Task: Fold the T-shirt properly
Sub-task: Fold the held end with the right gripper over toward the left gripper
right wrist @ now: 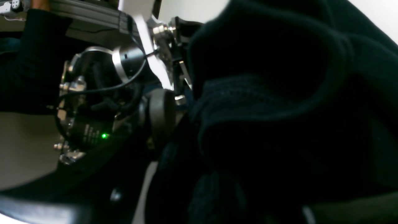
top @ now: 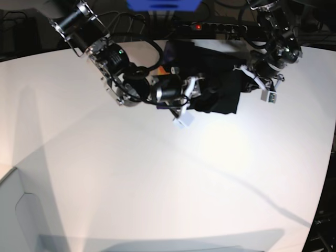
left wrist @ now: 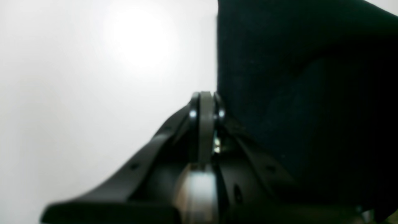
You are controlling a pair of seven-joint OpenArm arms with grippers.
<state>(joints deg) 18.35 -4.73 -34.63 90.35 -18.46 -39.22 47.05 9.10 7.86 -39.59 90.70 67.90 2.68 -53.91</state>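
The black T-shirt (top: 212, 79) lies bunched at the far middle of the white table (top: 157, 173). My right gripper (top: 197, 90) is at the middle of the shirt. In the right wrist view thick folds of the T-shirt (right wrist: 279, 109) fill the middle and right of the picture and partly hide the fingers, and the cloth looks gathered in the jaws. My left gripper (top: 245, 73) is at the shirt's right edge. In the left wrist view its fingertips (left wrist: 205, 104) are pressed together, and the T-shirt (left wrist: 295, 93) hangs taut from them on the right.
A power strip (top: 210, 25) with a red light and a blue object (top: 163, 4) sit beyond the table's far edge. The right arm's motor housing (right wrist: 93, 109), with a green light, is next to the cloth. A white panel (top: 21, 210) is at the lower left.
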